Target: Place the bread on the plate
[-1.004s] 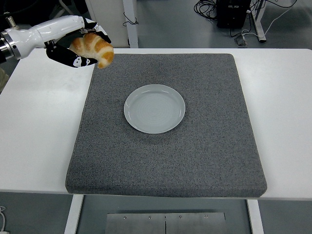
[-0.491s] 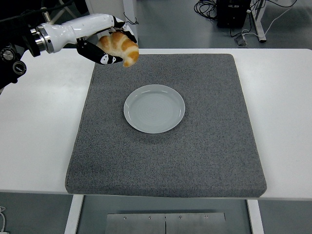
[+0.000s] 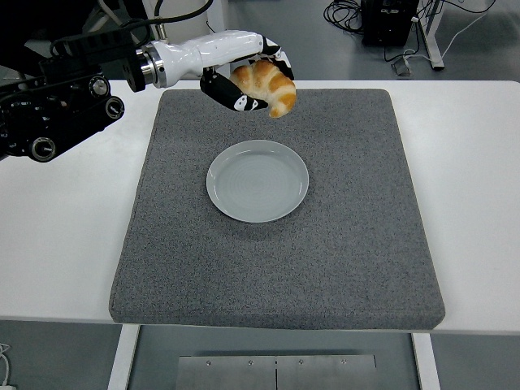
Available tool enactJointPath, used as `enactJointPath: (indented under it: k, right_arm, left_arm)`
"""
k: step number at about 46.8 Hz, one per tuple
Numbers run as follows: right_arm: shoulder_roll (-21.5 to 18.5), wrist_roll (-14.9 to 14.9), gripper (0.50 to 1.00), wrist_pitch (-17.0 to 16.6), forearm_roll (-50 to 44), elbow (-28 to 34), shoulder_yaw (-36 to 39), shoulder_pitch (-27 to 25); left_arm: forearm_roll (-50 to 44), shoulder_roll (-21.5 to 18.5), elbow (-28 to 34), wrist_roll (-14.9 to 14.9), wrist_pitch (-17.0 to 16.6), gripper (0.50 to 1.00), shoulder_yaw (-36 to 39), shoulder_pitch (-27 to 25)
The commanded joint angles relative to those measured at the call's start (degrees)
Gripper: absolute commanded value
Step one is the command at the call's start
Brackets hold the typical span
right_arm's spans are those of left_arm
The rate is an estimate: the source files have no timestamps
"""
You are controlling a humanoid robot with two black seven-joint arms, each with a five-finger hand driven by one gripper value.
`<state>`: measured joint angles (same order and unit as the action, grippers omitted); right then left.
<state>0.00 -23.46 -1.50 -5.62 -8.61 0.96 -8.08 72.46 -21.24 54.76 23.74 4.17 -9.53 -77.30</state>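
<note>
A golden croissant (image 3: 268,86) hangs in the air over the far part of the grey mat, held in my left hand (image 3: 248,81), whose fingers are curled around it. The hand reaches in from the upper left on a white forearm. A round pale plate (image 3: 257,180) lies flat on the mat's middle, empty, below and toward me from the croissant. The croissant's tip points down toward the plate's far rim. My right arm is out of view.
A thick grey foam mat (image 3: 325,260) covers most of the white table (image 3: 57,219). My left arm's black joints (image 3: 57,122) lie over the table's far left. Cables and a black box (image 3: 388,20) sit on the floor beyond the table.
My left hand has carried the croissant rightward, from the mat's far left corner to above the far rim of the plate. More of the black arm has come into view.
</note>
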Motion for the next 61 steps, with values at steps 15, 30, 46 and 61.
enactJointPath:
  k: [15,30,46,61]
  right_arm:
    - [0.0,0.0,1.0,0.0,0.0,0.0,0.0,0.0]
    - [0.0,0.0,1.0,0.0,0.0,0.0,0.0,0.0]
    - [0.0,0.0,1.0,0.0,0.0,0.0,0.0,0.0]
    - [0.0,0.0,1.0,0.0,0.0,0.0,0.0,0.0]
  left_arm:
    - [0.4,6.4,-5.3,0.7,-1.8,0.5,3.6,0.4]
    - [0.0,8.1,-6.9,1.8,-6.5,0.5,10.3,1.9]
    - [0.0,8.6,-8.4,1.8,-7.2,0.5,10.9,5.0]
    - [-0.2,10.2,-11.7,3.0,-9.7,0.5,13.8,8.0]
